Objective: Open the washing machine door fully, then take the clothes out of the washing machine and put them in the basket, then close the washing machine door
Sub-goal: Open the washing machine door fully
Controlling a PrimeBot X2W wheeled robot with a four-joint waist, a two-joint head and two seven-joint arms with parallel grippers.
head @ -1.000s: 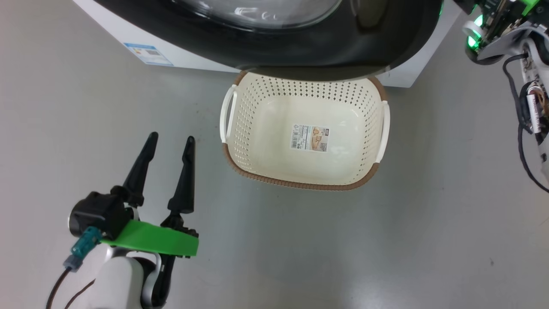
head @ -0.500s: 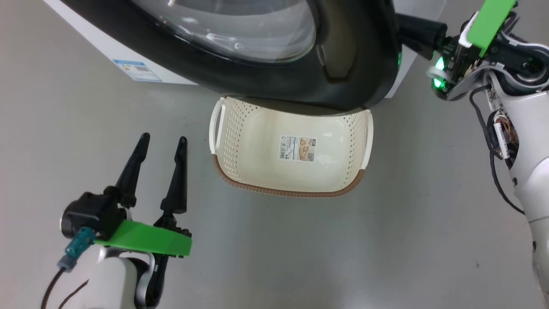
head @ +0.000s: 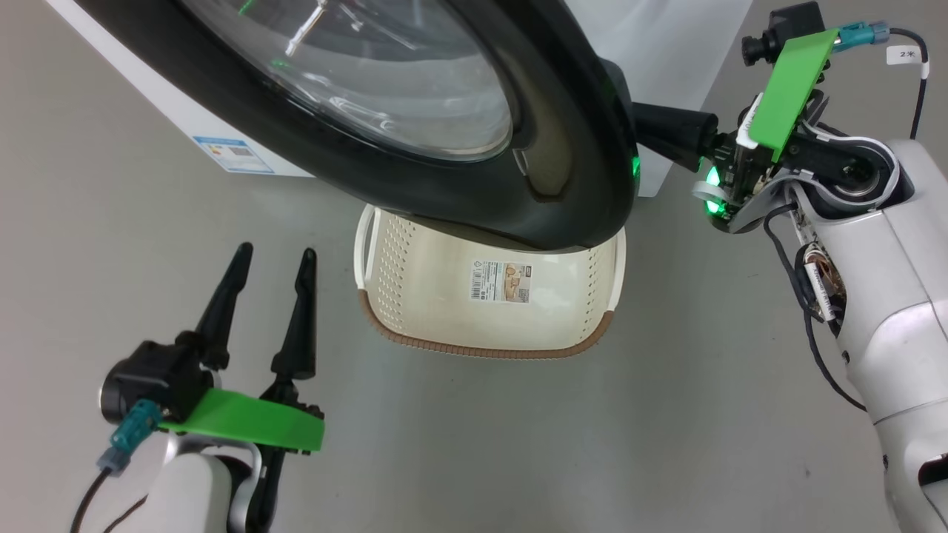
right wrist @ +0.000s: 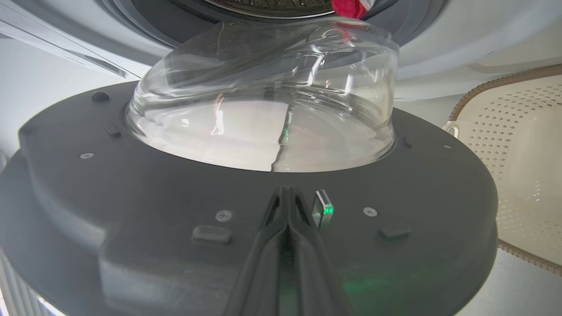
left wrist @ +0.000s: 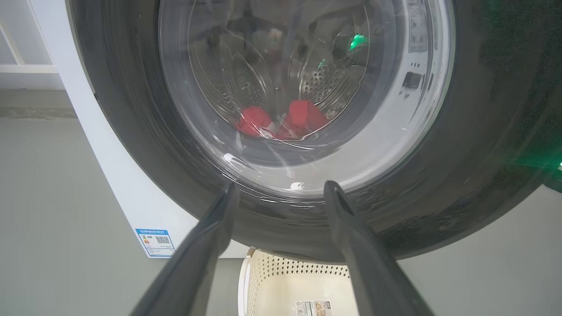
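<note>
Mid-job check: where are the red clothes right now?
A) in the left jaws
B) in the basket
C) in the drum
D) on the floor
C: the clothes lie in the drum, seen through the window of the washing machine door; the visible part of the basket has none.

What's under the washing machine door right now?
The basket sits beneath the washing machine door. Its near part shows bare, with a barcode sticker on the bottom. The door's black rim covers its far part, so anything there is hidden.

Bright, even light; white glare streaks on the washing machine door (head: 348, 96)
</note>
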